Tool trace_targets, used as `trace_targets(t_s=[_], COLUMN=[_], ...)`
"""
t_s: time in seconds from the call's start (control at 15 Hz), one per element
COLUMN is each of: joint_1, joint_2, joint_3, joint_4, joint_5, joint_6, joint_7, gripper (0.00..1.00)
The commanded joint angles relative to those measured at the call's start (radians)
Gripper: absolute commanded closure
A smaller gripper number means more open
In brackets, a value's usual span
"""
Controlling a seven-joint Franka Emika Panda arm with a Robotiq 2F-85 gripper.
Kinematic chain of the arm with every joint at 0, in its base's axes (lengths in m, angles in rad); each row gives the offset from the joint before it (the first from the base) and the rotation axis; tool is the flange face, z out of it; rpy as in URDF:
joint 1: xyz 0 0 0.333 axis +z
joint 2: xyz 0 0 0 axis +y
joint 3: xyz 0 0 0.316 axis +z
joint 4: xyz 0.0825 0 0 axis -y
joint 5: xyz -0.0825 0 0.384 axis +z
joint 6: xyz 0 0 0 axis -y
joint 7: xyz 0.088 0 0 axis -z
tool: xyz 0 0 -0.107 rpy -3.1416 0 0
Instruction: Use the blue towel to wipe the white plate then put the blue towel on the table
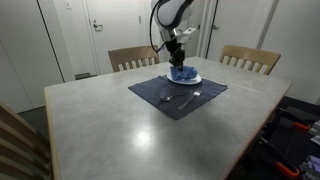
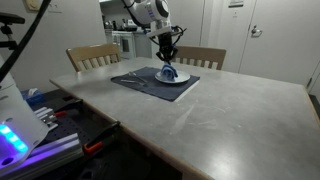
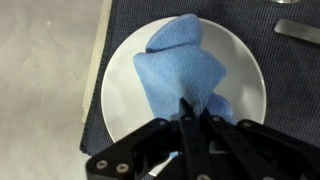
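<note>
A: Wrist view, left to right?
B: Bare surface [image 3: 40,70], then dark mat [image 3: 125,12]. White plate [image 3: 125,90] sat on the mat, blue towel [image 3: 180,60] bunched on the plate, cutlery [image 3: 298,28] at right.
A: Tool?
B: Tool [image 3: 190,108] was pinched tight on a blue towel fold. In both exterior views the mat lay near the surface's far edge.

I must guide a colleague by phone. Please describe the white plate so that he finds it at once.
On the large grey table lies one dark placemat, near two wooden chairs. The white plate sits on that mat, below the robot's jaws. It is the only round white thing there and carries a crumpled blue towel; the cutlery beside it is small and metallic.
</note>
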Motion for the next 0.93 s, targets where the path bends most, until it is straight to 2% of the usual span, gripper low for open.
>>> trace_targets(t_s=[0.0,0.4,0.87], joint_1=[-0.006,-0.004,-0.056], joint_2=[0.022,0.067,0.152], joint_3=[0.010,0.003,0.019], joint_4=[0.026,0.075,0.132], joint_5=[0.001,-0.004,0.025], joint_6=[-0.014,-0.100,-0.169], joint_7=[0.001,-0.006,-0.096], gripper=[0.98,0.98,0.98])
